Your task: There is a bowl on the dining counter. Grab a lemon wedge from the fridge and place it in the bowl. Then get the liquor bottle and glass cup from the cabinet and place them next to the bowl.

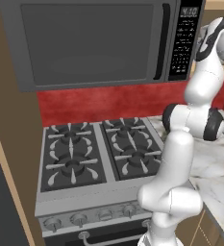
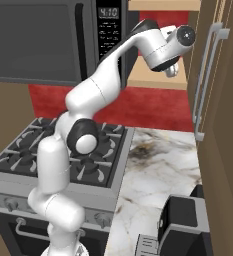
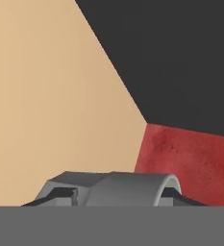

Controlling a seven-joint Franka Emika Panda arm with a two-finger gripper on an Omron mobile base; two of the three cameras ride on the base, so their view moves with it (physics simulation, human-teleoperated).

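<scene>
Left of the jaws hangs one dark microwave, its side wall close beside the hand. Below and to the left of them sits one stove with four burners, and one red back wall runs behind and beneath. The single white arm reaches up into the cabinet, the open tan compartment just right of the microwave. In the hand view one glass cup sits right between the jaws, with a dark fingertip on each side of it. The jaws stand at about a middling gap around the cup. I cannot tell whether the pads already press on it, so I would not call it held. The main risk, as I judge it, is that a grip set this near the rim of a smooth, slightly tapered tumbler could squeeze it out or tip it on the shelf. If the hand lifts before the hold is firm, the cup could drop to the bench, the one marbled top directly below the jaws. Pulling out carelessly could also knock the hand or the cup against the microwave's side on the left. On the right it could strike the tall tan door, which carries two long bar handles. Low and to the right of the jaws, one dark appliance stands on the bench and would be in the way of a falling cup.
</scene>
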